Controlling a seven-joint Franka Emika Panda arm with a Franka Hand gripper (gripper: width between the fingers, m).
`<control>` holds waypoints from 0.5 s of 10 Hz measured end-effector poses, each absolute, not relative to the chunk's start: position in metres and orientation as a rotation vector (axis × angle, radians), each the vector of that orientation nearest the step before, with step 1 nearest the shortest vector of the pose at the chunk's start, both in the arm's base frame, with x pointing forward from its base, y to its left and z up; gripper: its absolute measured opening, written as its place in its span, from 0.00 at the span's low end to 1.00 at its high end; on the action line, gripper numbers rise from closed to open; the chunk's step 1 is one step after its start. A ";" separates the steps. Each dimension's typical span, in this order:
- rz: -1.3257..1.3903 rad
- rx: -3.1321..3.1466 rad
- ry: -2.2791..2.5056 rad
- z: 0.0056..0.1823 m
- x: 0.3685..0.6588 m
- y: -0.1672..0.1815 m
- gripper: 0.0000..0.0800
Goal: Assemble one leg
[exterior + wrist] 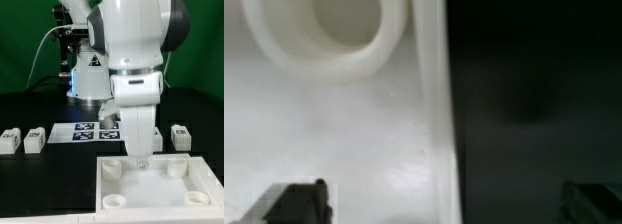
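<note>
Looking through the wrist view, we see the pincer (445, 205) spread wide, one fingertip (295, 202) over the white panel (331, 130) and the other over the black desk (535, 100), with nothing gripped. The panel's raised edge runs straight between the two tips. A round socket (331, 30) sits in the panel close to that edge. Past the edge we see only plain dark desk.

From the exterior view, the pincer hangs low at the panel's far edge, between the two far corner sockets; we cannot tell whether it touches the rim. The legs stand on the desk behind the panel, none of them held. The first leg (10, 141) and second leg (35, 139) sit just beside each other at the exterior view's left. A third leg (181, 136) stands at the exterior view's right, apart from the pincer. The marker board (92, 129) lies between the two groups, behind the arm, with a strip of desk between it and the panel.
</note>
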State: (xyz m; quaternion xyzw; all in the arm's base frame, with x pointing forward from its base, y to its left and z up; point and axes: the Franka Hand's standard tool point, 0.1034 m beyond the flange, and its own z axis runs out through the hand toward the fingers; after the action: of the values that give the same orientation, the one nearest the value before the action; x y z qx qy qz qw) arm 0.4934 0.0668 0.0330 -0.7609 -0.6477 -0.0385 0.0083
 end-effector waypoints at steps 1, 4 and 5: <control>-0.129 -2.483 -1.897 0.043 0.491 0.073 0.81; -0.147 -2.838 -1.254 0.063 0.477 0.113 0.81; -0.148 -2.896 -1.082 0.065 0.474 0.127 0.81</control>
State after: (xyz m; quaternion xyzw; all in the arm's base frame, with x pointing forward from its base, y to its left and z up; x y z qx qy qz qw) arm 0.4743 0.1271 0.0650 -0.9354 -0.3495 -0.0478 0.0232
